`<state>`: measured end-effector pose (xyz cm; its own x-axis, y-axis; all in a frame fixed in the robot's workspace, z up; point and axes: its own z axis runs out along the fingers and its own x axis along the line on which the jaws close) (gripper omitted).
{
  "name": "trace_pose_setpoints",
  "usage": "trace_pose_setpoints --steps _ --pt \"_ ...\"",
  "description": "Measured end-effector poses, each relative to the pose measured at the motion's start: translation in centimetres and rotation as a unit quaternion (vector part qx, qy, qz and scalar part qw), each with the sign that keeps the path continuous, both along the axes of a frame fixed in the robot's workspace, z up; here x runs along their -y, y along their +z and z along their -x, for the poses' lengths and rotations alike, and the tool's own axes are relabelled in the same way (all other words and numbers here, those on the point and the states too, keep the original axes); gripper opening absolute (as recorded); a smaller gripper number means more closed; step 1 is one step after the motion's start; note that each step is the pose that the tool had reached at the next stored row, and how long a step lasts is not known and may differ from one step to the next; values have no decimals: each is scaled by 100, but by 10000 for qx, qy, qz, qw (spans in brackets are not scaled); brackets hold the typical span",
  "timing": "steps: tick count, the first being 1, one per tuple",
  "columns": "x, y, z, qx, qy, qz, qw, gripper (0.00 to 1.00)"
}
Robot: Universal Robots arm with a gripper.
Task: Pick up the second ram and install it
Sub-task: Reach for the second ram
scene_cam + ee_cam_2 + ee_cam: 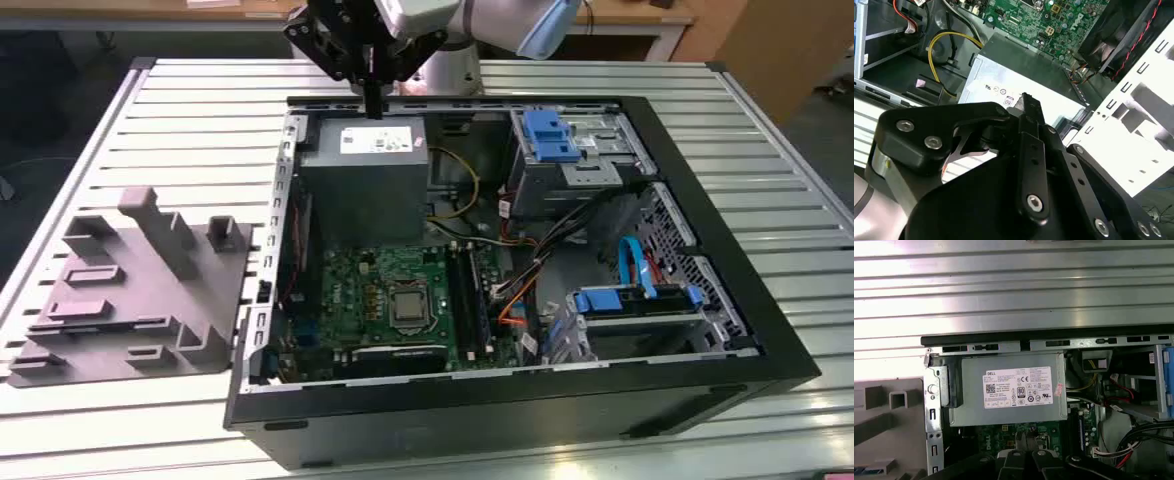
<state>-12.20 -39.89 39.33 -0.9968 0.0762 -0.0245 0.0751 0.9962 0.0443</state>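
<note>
A white rectangular paper label (1019, 387) lies on the flat grey metal power supply box (974, 410). In the first wrist view it carries a dark logo, small square codes, a row of round and boxed approval marks, and lines of print too fine to make out. A small pink sticker (1058, 389) sits at the label's edge. In the exterior view, the label (374, 140) shows upper middle as a white patch with grey lines. In the second wrist view, the label (999, 92) is partly covered by the black gripper (1026, 102), and the green motherboard (1054, 20) bears small white lettering.
</note>
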Motion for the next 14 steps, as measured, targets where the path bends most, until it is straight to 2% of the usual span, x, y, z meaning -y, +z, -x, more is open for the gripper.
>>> trace_pose_setpoints --steps 14 --pt "0 0 9 0 0 0 10000 10"
